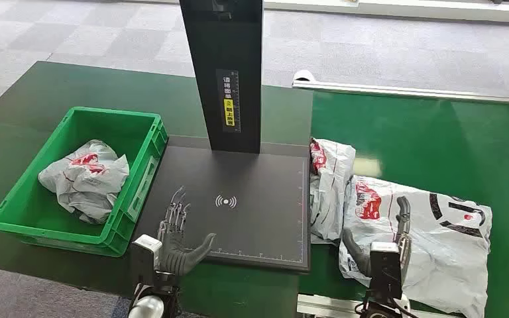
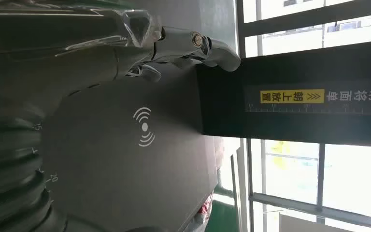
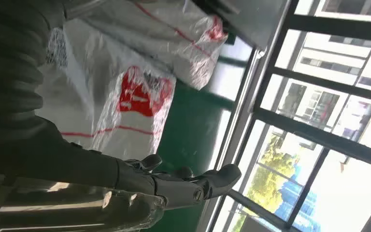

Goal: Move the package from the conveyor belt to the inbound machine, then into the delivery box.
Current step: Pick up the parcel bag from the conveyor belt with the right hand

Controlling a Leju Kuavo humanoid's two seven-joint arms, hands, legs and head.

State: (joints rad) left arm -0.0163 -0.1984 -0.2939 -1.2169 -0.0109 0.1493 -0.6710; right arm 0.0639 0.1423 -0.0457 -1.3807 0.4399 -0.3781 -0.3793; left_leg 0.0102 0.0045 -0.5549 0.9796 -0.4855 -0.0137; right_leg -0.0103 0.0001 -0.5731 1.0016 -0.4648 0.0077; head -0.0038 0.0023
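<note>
Your target, the large grey-white plastic mailer bag with red and black print (image 1: 431, 232), lies flat on the green conveyor belt (image 1: 437, 132), directly under and ahead of your right hand (image 1: 397, 228). That hand hovers over the bag's near edge with fingers extended and thumb apart, holding nothing; whether the fingertips already touch the film I cannot tell. A second, smaller crumpled white bag (image 1: 328, 185) lies just beside the right hand's inner side, touching or overlapping the large one and butting against the black flat scanner platform of the inbound machine (image 1: 238, 228).

Your left hand (image 1: 175, 232) hangs spread and empty over the near corner of that platform, the wireless symbol (image 1: 226, 201) just to the right of its fingers and the black upright post (image 1: 225, 73) beyond. To the left hand's outer side stands the green plastic delivery box (image 1: 13, 218), a crumpled white bag (image 1: 83, 179) already inside.

Watch these risks: the slick, loose film may slide out of a shallow grip; closing near the seam between the two bags could drag both along; and your left hand, parked over the platform, may block the spot where the package must land.
</note>
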